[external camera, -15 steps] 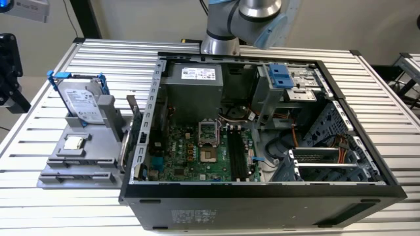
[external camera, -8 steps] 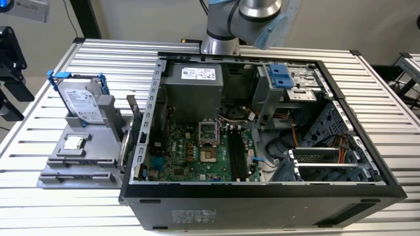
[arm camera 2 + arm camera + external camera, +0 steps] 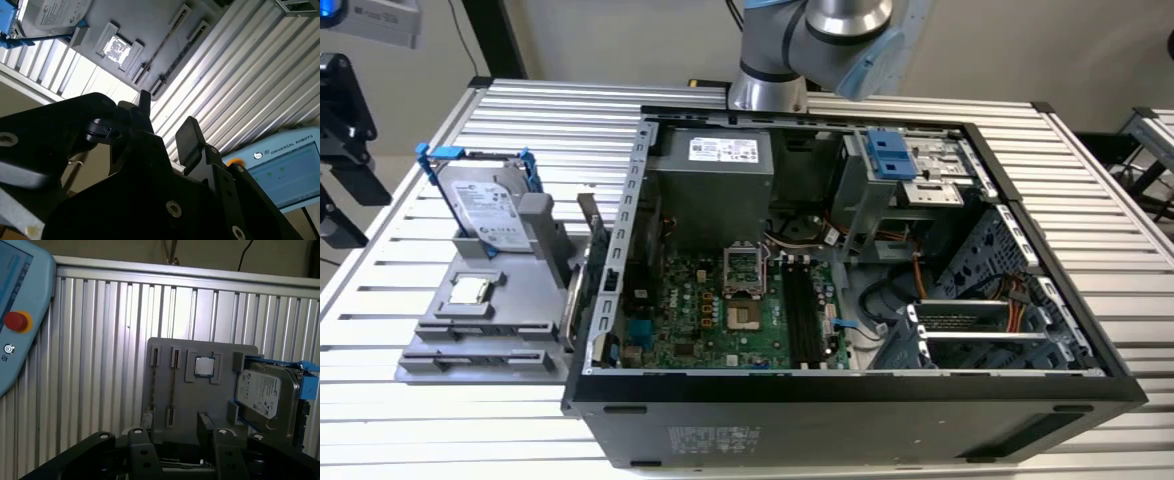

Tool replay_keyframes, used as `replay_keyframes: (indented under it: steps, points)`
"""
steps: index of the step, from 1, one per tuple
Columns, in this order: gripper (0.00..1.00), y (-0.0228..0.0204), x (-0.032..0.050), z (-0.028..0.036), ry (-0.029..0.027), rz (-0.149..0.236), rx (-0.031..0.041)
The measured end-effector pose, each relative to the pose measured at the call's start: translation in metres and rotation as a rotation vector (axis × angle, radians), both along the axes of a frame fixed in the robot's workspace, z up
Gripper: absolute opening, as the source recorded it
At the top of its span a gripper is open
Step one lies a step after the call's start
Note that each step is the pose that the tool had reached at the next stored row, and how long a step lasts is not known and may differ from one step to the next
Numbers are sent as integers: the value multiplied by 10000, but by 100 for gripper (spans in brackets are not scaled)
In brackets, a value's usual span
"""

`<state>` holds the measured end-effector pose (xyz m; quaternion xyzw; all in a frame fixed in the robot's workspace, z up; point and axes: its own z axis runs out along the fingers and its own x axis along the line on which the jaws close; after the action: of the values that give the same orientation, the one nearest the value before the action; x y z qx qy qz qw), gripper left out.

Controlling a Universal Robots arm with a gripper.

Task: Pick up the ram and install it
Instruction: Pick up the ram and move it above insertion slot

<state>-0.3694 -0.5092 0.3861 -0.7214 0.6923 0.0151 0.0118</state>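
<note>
Pick-up not begun: gripper [image 3: 166,113] spread wide and empty above the gray parts holder [image 3: 200,396], where the ram [image 3: 173,384] seemingly sits edge-up in a groove; black motherboard slots [image 3: 805,310] look unfilled.

My arm [image 3: 834,22], as I see it in the exterior view: smooth silver-grey tubes and rounded joints, with one joint closed by a pale blue cap [image 3: 874,60]. In both wrist views the jaws are matte black, blocky and angular. Each ends in a flat rectangular tip [image 3: 189,136]. Behind the jaws sits a broad black housing [image 3: 145,200] built of hard-edged, faceted plates. Small round silver screw heads [image 3: 173,209] dot that housing. In the first wrist view, more screws [image 3: 144,452] sit just behind the jaws.
</note>
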Motion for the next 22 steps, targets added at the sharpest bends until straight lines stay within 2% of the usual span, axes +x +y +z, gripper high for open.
replay_keyframes:
  steps: [3, 5, 14, 22]
  points:
    - [100, 0, -1, -12, 1, -405, -1]
    - [100, 0, -1, -30, 1, -497, -1]
    - [100, 3, -1, -130, 2, -558, -2]
    - [100, 3, -1, -141, 2, -560, -2]
